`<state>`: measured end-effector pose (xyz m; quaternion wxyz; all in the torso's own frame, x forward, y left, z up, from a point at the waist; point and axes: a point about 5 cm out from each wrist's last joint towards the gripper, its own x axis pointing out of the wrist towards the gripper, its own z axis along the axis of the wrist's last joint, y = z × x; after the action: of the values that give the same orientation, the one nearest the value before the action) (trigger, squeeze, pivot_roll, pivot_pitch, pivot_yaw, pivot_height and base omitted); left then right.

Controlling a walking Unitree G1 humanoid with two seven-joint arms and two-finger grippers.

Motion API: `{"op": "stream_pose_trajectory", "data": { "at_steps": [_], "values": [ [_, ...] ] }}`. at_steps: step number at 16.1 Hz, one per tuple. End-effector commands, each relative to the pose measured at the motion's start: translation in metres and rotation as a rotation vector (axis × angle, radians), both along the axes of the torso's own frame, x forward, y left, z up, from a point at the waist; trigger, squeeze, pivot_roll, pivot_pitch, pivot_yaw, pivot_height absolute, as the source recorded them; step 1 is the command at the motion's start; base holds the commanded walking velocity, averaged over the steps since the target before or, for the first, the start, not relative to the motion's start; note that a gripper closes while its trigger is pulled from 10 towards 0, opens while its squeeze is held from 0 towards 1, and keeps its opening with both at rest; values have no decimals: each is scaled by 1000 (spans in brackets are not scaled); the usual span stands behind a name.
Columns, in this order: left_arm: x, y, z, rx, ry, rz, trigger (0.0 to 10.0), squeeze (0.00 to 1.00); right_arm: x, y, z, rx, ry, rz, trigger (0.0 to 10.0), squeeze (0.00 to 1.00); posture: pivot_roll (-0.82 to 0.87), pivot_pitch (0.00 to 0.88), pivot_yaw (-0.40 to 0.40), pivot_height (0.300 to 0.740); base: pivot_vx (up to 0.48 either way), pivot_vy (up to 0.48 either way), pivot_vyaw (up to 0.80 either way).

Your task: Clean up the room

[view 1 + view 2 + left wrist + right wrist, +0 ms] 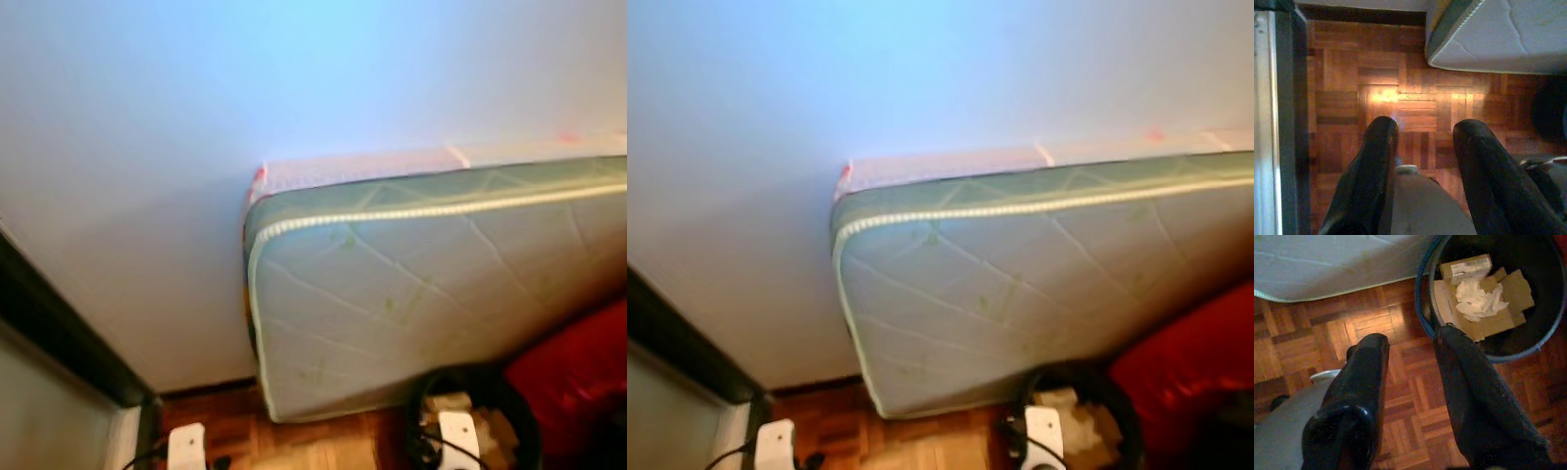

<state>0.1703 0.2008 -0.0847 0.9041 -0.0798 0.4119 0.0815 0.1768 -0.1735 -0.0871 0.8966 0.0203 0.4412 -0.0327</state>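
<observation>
Wood parquet floor (1415, 406) in a basket-weave pattern, with a bright glare patch on it in the left wrist view. Standing on it — a pale green quilted mattress (411, 294), up on its edge and leaning against the wall. Just beside the mattress's lower edge sits a dark round bin (1542, 328) holding cardboard pieces (1508, 298) and crumpled white paper (1476, 298)
</observation>
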Motion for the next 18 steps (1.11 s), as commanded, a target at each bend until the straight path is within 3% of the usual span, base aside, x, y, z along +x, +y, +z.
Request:
{"op": "stream_pose_trajectory", "data": {
  "at_steps": [1, 11, 18],
  "values": [
    [-25, 45, -3, 149, 192, -127, 10000, 0, -41, -15, -16, 180, 137, -233, 10000, 0, 17, 0, 41, 740, 0, 0, -781],
    [-24, 47, -2, 157, 191, -130, 10000, 0, -41, -12, -16, 184, 138, -212, 10000, 0, 26, 0, 51, 740, 0, 0, -781],
    [-26, 52, -2, 161, 193, -128, 10000, 0, -39, -14, -15, 191, 103, -261, 10000, 0, 25, 0, 47, 740, 0, 0, 0]
  ]
}}
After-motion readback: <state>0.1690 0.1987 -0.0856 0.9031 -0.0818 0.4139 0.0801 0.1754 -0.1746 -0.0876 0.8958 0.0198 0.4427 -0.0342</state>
